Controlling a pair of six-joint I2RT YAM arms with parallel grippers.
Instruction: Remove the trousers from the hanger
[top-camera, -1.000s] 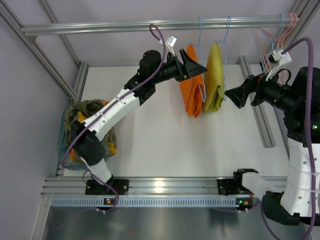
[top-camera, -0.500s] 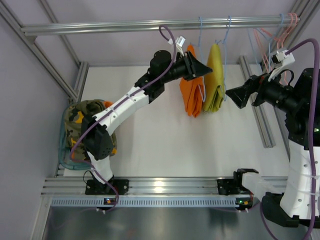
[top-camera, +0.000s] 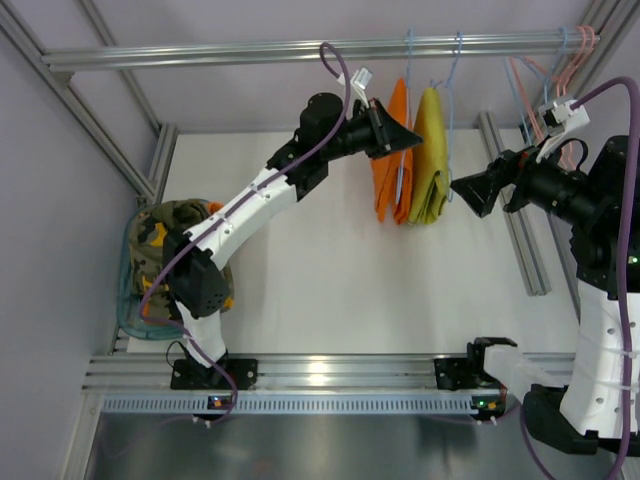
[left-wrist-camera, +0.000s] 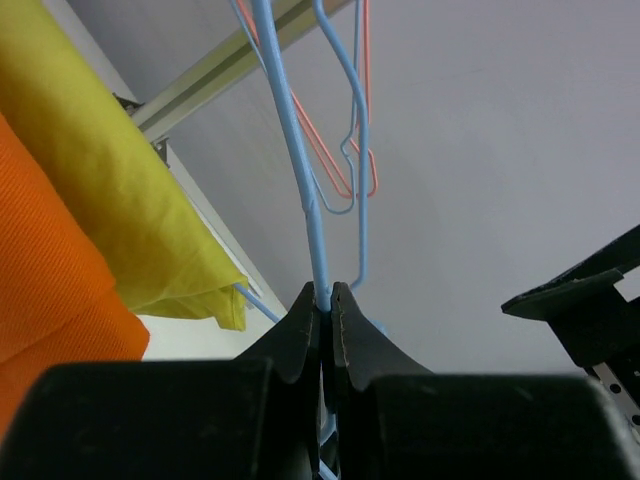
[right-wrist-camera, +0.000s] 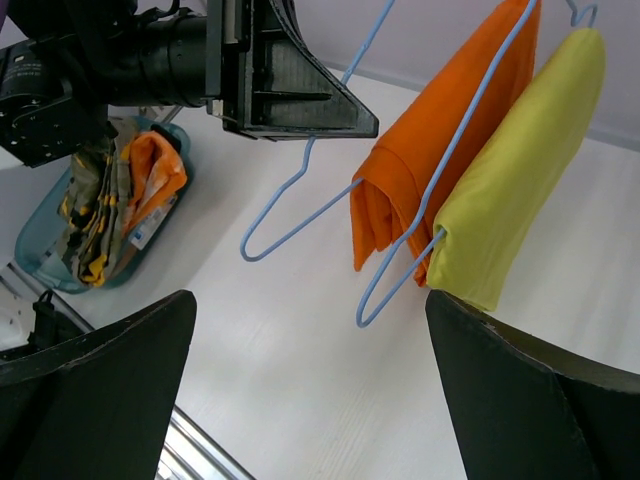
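Trousers (top-camera: 388, 170): orange, draped over the hanger (left-wrist-camera: 292, 150) above the tabletop's far edge, against yellow-green trousers (top-camera: 430, 160).
Left gripper (left-wrist-camera: 326, 292): my fingers (left-wrist-camera: 300, 335) clenched on the hanger's wire.
Right gripper (top-camera: 468, 190): my fingers (right-wrist-camera: 100, 380) spread, holding nothing.
Risk: a pull could unhook the hanger from the rail (top-camera: 200, 50) or drag the neighbour.

No word, brand, number or sign can be read in any view. The left cable tag (top-camera: 361, 79) and the right cable tag (top-camera: 560, 113) show no legible print. The small label (right-wrist-camera: 148, 232) on clothing in the teal basket (right-wrist-camera: 45, 275) is too small to read.
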